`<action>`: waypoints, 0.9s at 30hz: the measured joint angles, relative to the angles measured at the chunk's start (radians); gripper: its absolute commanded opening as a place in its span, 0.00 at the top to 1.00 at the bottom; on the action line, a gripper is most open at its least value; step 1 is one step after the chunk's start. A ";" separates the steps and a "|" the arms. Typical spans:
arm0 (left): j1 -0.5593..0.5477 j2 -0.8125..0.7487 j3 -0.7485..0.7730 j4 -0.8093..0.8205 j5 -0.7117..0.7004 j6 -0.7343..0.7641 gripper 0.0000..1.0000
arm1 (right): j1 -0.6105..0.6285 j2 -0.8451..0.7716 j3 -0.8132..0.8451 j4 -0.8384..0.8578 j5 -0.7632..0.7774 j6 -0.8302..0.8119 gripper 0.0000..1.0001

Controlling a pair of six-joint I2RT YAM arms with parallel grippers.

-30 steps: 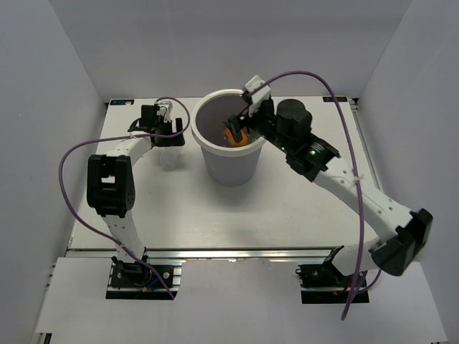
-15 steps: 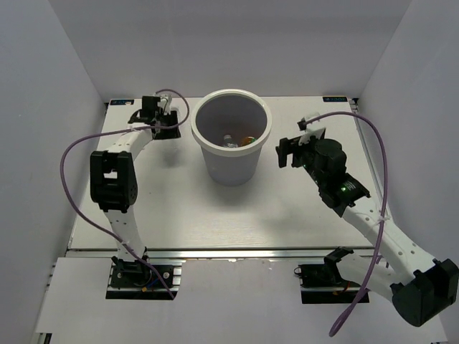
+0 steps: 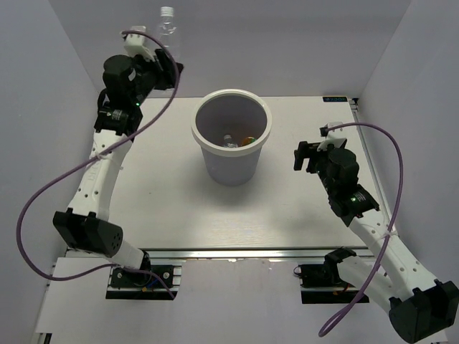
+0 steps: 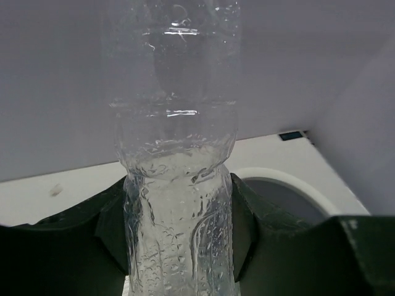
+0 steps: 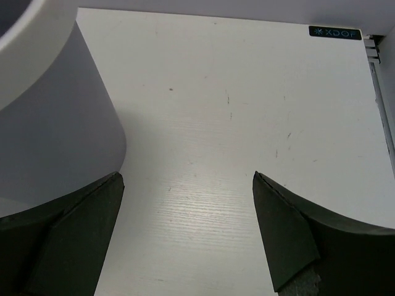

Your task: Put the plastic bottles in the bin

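At upper left of the overhead view, left fingers (image 4: 108, 237) clamp a clear bottle (image 3: 167, 25); right fingers (image 5: 290, 237) gape wide near the bin (image 3: 231, 168).

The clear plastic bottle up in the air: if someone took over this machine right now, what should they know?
Left gripper: shut on the clear plastic bottle, held high, left of the big white round bin.
Right gripper: open, empty, right of the bin.
Done: a stubby orange bottle and a clear one lie in the bin.
To do: drop the held bottle in.

Robot lab cell: white walls (image 3: 237, 43), workbench (image 3: 179, 211).
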 measured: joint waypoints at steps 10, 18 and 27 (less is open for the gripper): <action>-0.247 0.008 -0.061 0.016 0.112 0.029 0.25 | -0.037 -0.047 -0.073 -0.031 0.002 0.006 0.10; -0.257 0.014 -0.156 0.009 0.121 0.025 0.02 | -0.056 -0.081 -0.086 -0.044 0.033 0.003 0.11; -0.260 0.014 -0.108 -0.015 -0.062 0.023 0.02 | -0.093 -0.053 -0.086 -0.043 0.034 0.017 0.11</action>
